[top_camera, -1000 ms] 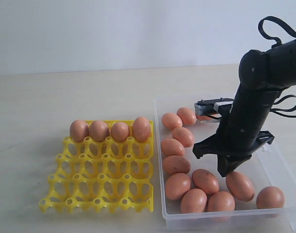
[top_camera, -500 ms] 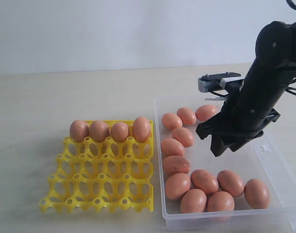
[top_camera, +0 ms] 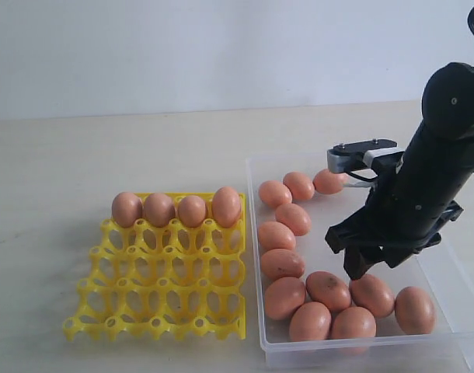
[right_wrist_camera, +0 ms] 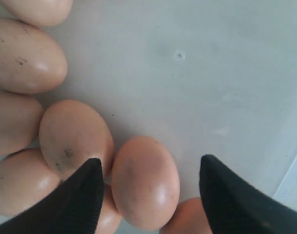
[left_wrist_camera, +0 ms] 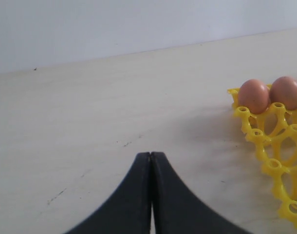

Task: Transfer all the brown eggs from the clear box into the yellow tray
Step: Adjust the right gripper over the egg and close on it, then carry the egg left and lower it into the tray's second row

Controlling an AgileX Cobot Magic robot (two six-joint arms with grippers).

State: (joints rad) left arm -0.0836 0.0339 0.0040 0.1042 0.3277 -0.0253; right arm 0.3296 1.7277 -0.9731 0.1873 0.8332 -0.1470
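Observation:
Four brown eggs (top_camera: 175, 209) fill the back row of the yellow tray (top_camera: 155, 299). Several more brown eggs (top_camera: 282, 264) lie in the clear box (top_camera: 324, 217), along its left side and front. My right gripper (top_camera: 371, 268) hangs open just above the front group. In the right wrist view one egg (right_wrist_camera: 145, 181) lies between the spread fingertips of the right gripper (right_wrist_camera: 148, 168), untouched, with a speckled egg (right_wrist_camera: 75, 136) next to one finger. My left gripper (left_wrist_camera: 151, 155) is shut with nothing in it, well above the bare table beside the tray's corner (left_wrist_camera: 270, 146); the exterior view does not show it.
The tray's three front rows of cups (top_camera: 159, 280) are vacant. The back of the box's right half (right_wrist_camera: 226, 73) is bare floor. A light table (top_camera: 105, 155) runs back to a pale wall. The right arm's grey wrist block (top_camera: 353, 157) overhangs the box's back.
The right gripper rose, then came partway down again over the front eggs. The front right eggs rolled a little leftward. An egg at the back came into view.

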